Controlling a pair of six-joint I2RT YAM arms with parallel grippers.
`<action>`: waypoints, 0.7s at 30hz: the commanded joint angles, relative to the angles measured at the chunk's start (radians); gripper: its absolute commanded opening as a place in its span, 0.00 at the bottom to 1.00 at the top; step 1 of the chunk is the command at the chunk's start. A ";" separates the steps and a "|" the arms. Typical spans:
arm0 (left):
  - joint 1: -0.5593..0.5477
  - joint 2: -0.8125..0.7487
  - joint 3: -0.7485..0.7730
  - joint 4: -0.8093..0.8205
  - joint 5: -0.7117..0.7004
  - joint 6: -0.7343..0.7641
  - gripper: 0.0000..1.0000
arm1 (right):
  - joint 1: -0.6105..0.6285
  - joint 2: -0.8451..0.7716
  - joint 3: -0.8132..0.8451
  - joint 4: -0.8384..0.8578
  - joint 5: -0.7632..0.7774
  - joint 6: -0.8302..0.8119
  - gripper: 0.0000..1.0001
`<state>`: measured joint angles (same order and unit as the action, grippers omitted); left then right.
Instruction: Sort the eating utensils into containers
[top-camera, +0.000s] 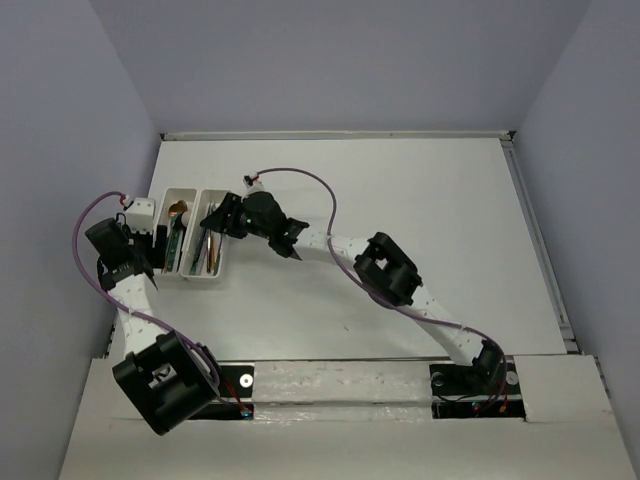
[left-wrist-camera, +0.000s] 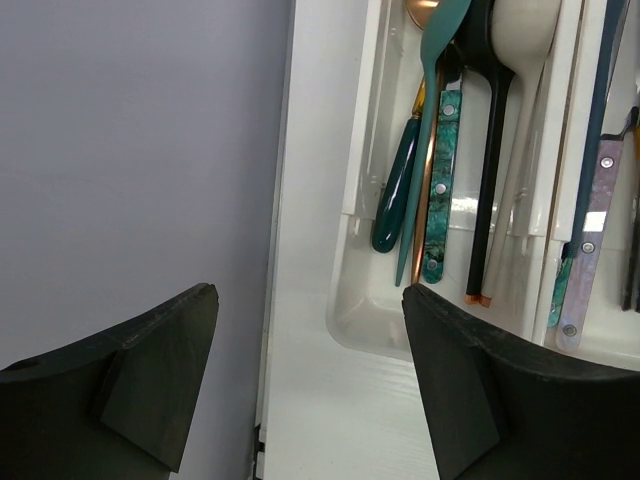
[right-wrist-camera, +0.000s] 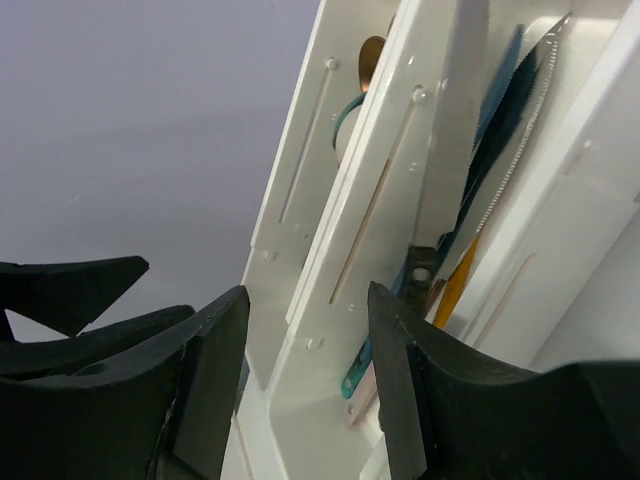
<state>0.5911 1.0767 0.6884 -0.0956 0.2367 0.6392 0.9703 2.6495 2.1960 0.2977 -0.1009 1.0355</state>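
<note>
Your right gripper (right-wrist-camera: 305, 300) is hanging part-open and empty over the containers (top-camera: 196, 279); utensils (left-wrist-camera: 438, 170) are lying lengthwise beneath it (left gripper (left-wrist-camera: 308, 295) is gaping wide, empty, alongside).

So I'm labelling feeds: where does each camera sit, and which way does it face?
Top external: above and behind the bases, looking down on the table; both arms show.
Left wrist: looking past the open left gripper at utensils in the trays.
Right wrist: looking past the right gripper along the tray walls.
Shared: all see the trays.
</note>
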 joint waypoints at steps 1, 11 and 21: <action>0.006 -0.043 0.010 -0.007 0.023 0.005 0.88 | 0.027 -0.190 -0.083 0.021 0.009 -0.097 0.57; 0.006 -0.083 -0.010 -0.032 0.004 0.025 0.88 | -0.011 -0.663 -0.439 -0.164 0.018 -0.458 0.60; 0.006 -0.098 -0.021 -0.049 0.021 0.019 0.88 | -0.569 -1.348 -1.206 -0.566 0.140 -0.519 0.75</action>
<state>0.5911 1.0046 0.6750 -0.1356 0.2401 0.6548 0.6308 1.5002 1.3102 -0.0635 -0.0929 0.5659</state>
